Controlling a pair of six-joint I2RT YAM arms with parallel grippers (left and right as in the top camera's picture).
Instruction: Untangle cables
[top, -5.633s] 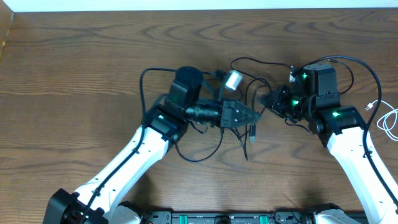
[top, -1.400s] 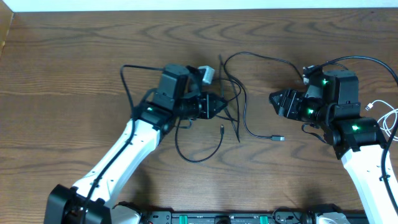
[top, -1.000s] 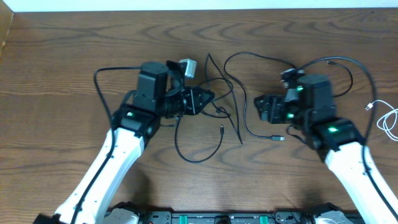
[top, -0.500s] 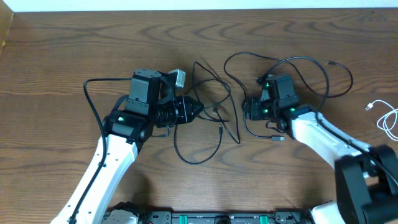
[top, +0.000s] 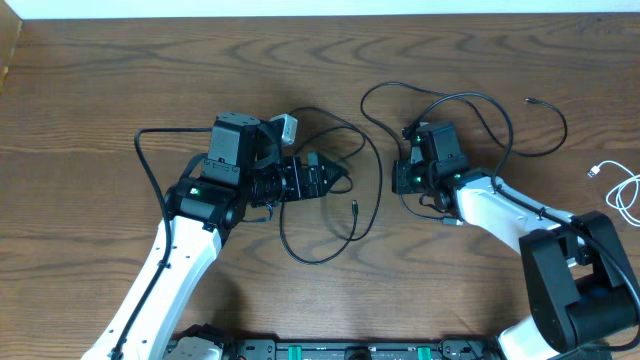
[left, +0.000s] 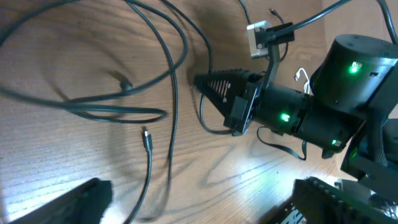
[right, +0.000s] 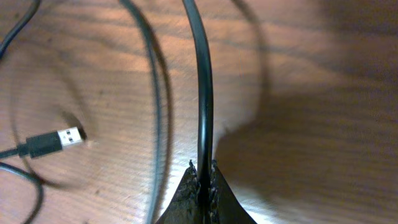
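Pinching a black cable (right: 203, 74) tight in the right gripper (right: 202, 186), cord leading toward 12 o'clock; holding nothing in the wide-spread left gripper (top: 325, 178).

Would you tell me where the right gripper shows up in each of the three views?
Overhead: the right gripper sits right of centre, shut on a black cable.
Left wrist: the right gripper is above centre, pointing left.
Right wrist: the right gripper is at bottom centre.
Shared landmark: that black cable.

Dark wooden table (top: 100, 100); black cables (top: 318, 258) loop between the left gripper (top: 340, 180) and right gripper (top: 399, 180), white cable (top: 625, 195) well beyond the right.
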